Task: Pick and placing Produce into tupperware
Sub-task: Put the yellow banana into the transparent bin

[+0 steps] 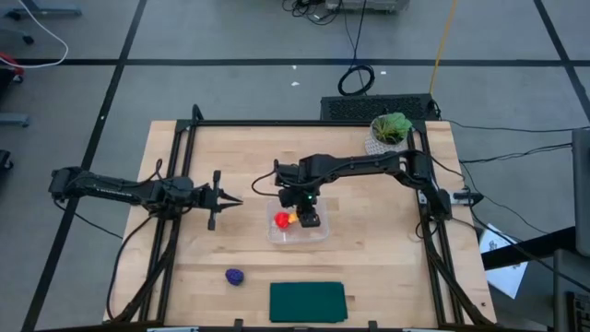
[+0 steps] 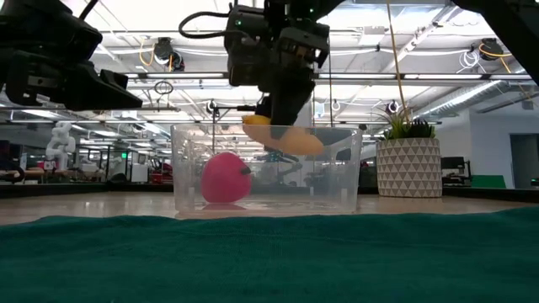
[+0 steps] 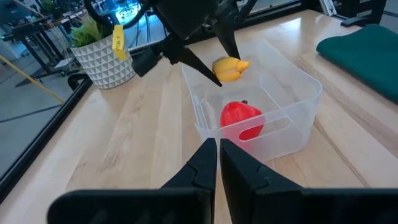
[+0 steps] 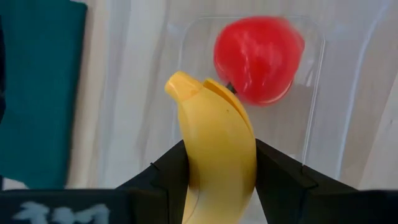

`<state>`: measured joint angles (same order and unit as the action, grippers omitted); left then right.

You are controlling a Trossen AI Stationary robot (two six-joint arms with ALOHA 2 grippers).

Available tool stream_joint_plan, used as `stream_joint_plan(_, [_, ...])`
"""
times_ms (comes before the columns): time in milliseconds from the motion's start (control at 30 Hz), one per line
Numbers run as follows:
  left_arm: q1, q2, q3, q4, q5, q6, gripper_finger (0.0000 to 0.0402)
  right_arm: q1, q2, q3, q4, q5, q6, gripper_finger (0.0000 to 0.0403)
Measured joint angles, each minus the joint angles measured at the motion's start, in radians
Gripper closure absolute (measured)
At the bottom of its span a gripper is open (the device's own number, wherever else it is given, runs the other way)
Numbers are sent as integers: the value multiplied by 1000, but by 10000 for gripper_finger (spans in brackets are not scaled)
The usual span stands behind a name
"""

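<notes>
The clear tupperware (image 1: 318, 234) stands mid-table, and the red round piece (image 1: 280, 219) lies on its floor. My right gripper (image 1: 309, 214) is over the tub, shut on the yellow banana (image 2: 286, 139), which hangs at about rim height (image 4: 217, 124). The dark purple lump (image 1: 235, 276) lies on the table near the front edge, left of the tub. My left gripper (image 1: 226, 200) waits shut to the tub's left, touching nothing (image 3: 219, 165). My right gripper pinches the banana between its two fingers (image 4: 280, 177), one on each long side (image 4: 245, 168). The fingers slant down from above. The banana's tip (image 4: 183, 84) sticks out beyond the fingertips. The banana is lifted clear of the tub's floor, beside the red piece (image 4: 258, 59).
A dark green mat (image 1: 307, 302) lies at the near edge in front of the tub. A leafy plant in a white patterned pot (image 1: 390, 131) stands at the far right. Bare wood lies left and right of the tub.
</notes>
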<state>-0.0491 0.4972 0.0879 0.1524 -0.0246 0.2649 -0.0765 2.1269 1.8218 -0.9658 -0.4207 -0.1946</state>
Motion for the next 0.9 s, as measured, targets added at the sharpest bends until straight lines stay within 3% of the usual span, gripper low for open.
stream_joint_plan(600, [0, 0, 0, 0, 0, 3, 376, 13, 2, -63, 21, 36, -209, 257])
stream_joint_plan(900, [0, 0, 0, 0, 0, 3, 376, 13, 2, -63, 59, 57, -211, 257])
